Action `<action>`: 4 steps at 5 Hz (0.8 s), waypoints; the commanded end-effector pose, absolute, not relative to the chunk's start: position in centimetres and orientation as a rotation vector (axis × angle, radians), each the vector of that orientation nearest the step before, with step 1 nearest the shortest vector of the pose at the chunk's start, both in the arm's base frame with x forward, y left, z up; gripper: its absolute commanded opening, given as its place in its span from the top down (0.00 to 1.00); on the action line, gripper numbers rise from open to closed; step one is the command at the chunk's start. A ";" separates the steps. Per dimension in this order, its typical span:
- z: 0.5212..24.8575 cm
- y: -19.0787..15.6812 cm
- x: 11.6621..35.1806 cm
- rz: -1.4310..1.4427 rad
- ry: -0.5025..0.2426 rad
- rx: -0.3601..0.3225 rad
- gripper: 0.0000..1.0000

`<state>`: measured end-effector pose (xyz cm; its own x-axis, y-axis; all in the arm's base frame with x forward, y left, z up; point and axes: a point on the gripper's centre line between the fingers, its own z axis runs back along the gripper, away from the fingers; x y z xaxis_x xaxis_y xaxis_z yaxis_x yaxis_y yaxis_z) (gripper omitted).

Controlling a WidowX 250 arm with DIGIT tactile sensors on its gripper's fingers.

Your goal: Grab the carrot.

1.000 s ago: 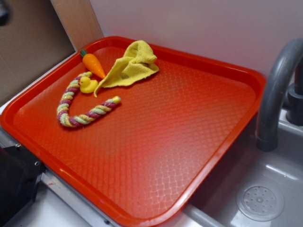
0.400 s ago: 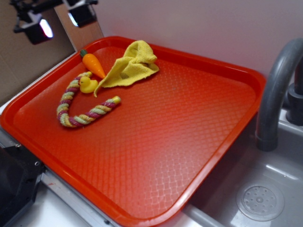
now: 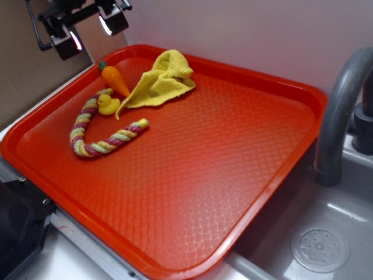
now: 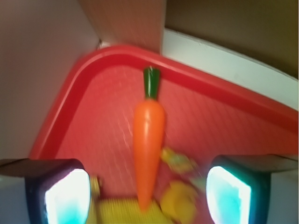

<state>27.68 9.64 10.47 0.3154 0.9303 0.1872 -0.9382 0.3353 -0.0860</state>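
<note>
The carrot (image 3: 115, 79) is a small glossy orange cone with a dark green cap. It lies in the far left corner of the red tray (image 3: 245, 192), between a yellow duck (image 3: 107, 104) and a yellow cloth (image 3: 160, 80). My gripper (image 3: 90, 32) hangs open above the tray's far left corner, up and to the left of the carrot, apart from it. In the wrist view the carrot (image 4: 148, 140) runs lengthwise in the middle, well below the gripper (image 4: 148, 196). The two lit fingers stand wide apart with nothing between them.
A striped rope toy (image 3: 96, 137) curls in front of the duck. A grey tap (image 3: 341, 111) rises at the right over a sink with a drain (image 3: 320, 249). A brown board (image 3: 35, 64) and a white wall (image 3: 245, 29) stand behind the tray.
The gripper has come into view at the top left and moved down and to the right toward the carrot. The things on the tray have not moved.
</note>
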 end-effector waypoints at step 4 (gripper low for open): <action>4.2 11.5 27.4 1.175 -0.227 0.050 0.00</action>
<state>28.03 10.31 2.99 0.3629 0.9139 0.1819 -0.9246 0.3775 -0.0518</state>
